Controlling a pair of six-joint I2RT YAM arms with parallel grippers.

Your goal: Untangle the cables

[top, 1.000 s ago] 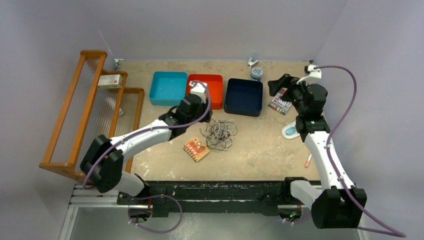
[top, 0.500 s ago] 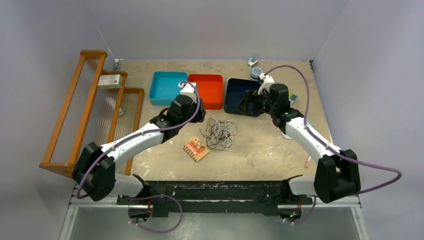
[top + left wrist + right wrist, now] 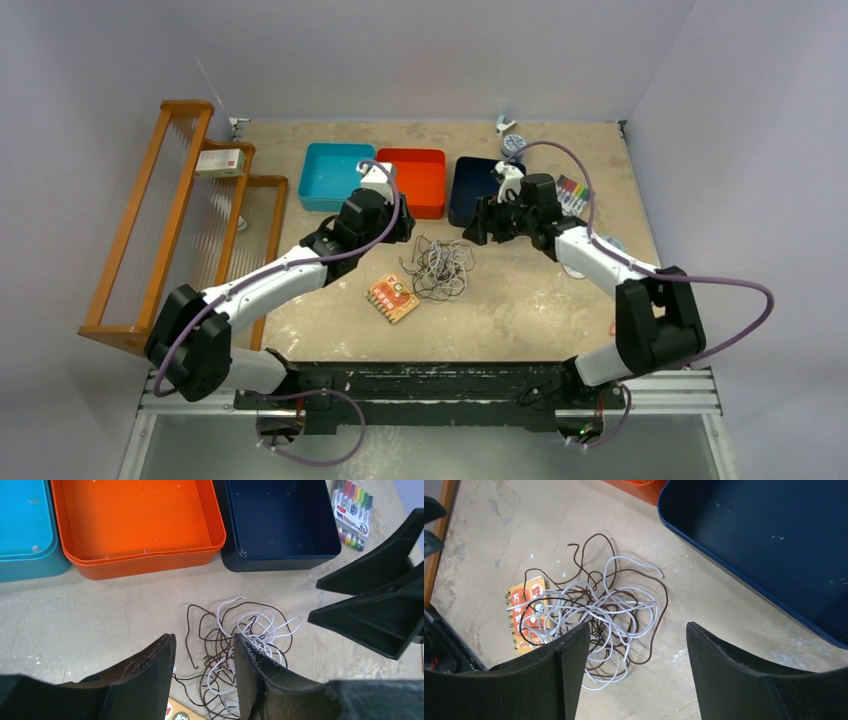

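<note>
The cables (image 3: pixel 441 266) lie in one tangled heap of dark brown and white cords in the middle of the table. They also show in the left wrist view (image 3: pixel 235 635) and the right wrist view (image 3: pixel 596 610). My left gripper (image 3: pixel 398 222) hovers just up-left of the heap, open and empty (image 3: pixel 202 645). My right gripper (image 3: pixel 474 226) hovers just up-right of the heap, open and empty (image 3: pixel 638 630). No cable is between either pair of jaws.
A teal tray (image 3: pixel 335 176), an orange tray (image 3: pixel 420 180) and a dark blue tray (image 3: pixel 478 180) stand behind the heap. An orange card pack (image 3: pixel 392 298) lies under the heap's lower left. A marker pack (image 3: pixel 572 190) lies right. A wooden rack (image 3: pixel 170 225) stands left.
My right arm swung left from the marker pack and came down beside the cable heap. My left gripper stayed nearly in place.
</note>
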